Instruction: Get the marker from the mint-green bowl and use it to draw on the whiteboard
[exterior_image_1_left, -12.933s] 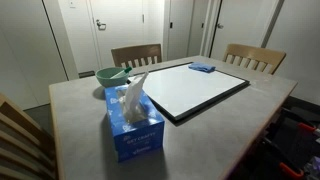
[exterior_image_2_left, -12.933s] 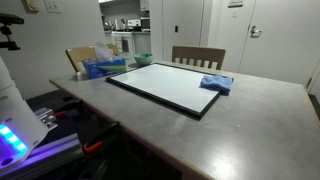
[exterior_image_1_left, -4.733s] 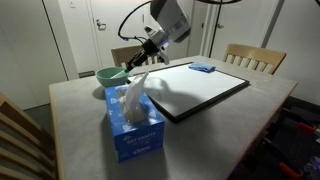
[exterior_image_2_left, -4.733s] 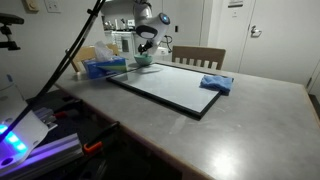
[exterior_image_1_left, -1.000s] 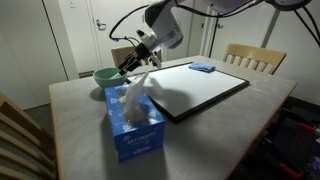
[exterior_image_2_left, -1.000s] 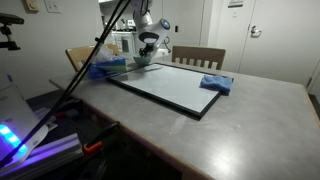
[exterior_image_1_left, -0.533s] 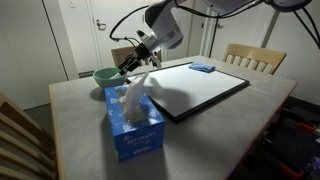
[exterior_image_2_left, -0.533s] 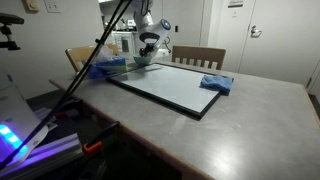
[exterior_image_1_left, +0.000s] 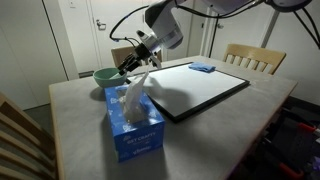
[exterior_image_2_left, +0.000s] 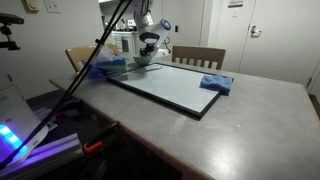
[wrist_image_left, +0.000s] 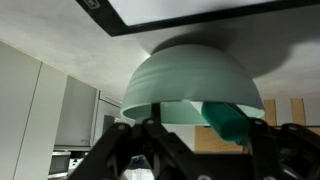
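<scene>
Hand (exterior_image_1_left: 124, 69) — jaws apart — hangs at the mint-green bowl (exterior_image_1_left: 103, 75) rim, just off the whiteboard (exterior_image_1_left: 200, 90) edge.

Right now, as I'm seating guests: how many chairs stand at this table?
3. One chair behind the mint-green bowl, a second chair behind the far corner of the whiteboard, a third chair at the near table corner. More may be out of frame.
</scene>
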